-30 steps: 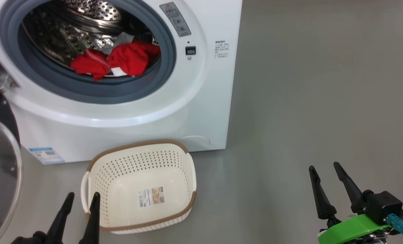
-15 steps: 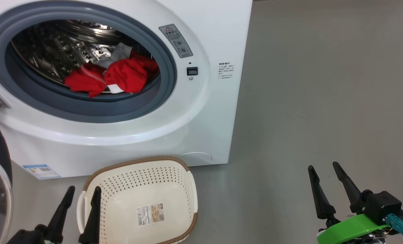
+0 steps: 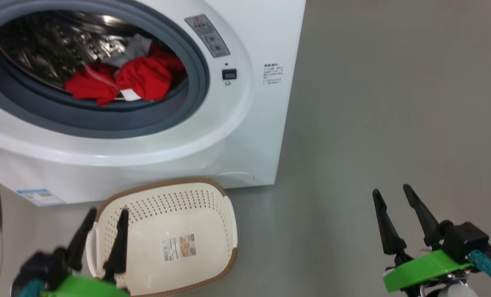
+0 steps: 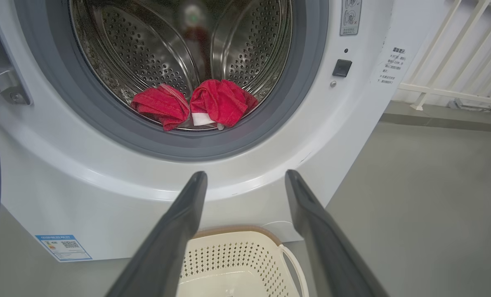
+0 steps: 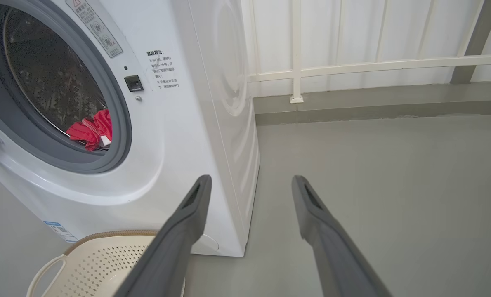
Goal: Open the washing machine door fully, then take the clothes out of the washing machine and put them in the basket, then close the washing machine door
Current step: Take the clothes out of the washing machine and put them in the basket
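Clothes (image 3: 140,78) (red) inside washing machine (image 3: 245,132)

clothes (image 3: 121,80) in washing machine (image 3: 245,136) drum, basket (image 3: 212,264) before it

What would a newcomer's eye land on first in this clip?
The bright red fabric clothes with white trim lie at the front of the steel drum of the large white front-loading washing machine. Before it on the grey floor stands the cream perforated plastic basket, holding no clothes. The left gripper hangs open by the basket's left edge, the right gripper open over the floor.
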Controlling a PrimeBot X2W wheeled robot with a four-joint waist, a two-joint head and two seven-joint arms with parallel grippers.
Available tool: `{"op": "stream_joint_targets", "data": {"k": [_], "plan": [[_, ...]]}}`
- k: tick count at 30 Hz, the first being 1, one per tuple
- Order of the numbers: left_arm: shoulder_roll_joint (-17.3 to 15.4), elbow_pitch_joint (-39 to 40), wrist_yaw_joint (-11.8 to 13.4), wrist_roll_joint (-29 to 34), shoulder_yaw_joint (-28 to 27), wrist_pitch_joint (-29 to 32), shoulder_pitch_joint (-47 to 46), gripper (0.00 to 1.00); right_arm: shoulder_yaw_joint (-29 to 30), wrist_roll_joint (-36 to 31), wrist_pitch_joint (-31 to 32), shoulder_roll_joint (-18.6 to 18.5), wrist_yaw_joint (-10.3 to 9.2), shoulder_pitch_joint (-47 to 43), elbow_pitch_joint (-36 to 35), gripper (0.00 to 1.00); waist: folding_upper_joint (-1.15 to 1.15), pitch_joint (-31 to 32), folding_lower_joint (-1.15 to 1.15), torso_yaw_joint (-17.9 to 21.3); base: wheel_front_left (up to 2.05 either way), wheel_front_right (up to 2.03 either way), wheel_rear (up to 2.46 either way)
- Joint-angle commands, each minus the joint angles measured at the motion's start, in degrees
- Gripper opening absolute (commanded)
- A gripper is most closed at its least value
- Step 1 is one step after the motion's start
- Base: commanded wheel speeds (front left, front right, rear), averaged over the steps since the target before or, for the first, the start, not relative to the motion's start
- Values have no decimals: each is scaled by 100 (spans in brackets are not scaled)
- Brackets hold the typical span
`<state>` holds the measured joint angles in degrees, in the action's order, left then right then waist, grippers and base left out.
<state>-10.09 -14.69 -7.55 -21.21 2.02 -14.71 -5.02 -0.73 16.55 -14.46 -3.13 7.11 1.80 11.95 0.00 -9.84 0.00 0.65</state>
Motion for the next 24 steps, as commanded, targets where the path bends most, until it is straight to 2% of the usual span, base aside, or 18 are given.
{"op": "stream_joint_targets", "data": {"k": [1,15,24], "plan": [[-167,-29,7,70,-132,-29,-448,100,-146,-57,-54,-7,37,235,-173,100,0,-290,0,61,0,0,0],[-714,-2111,7,-94,342,-29,-3622,100,-295,89,-54,23,37,764,-331,100,0,-1520,0,447,0,0,0],[-960,-3094,7,-166,607,-29,-5072,100,-412,190,-54,24,37,1014,-457,100,0,-1979,0,645,0,0,0]]}}
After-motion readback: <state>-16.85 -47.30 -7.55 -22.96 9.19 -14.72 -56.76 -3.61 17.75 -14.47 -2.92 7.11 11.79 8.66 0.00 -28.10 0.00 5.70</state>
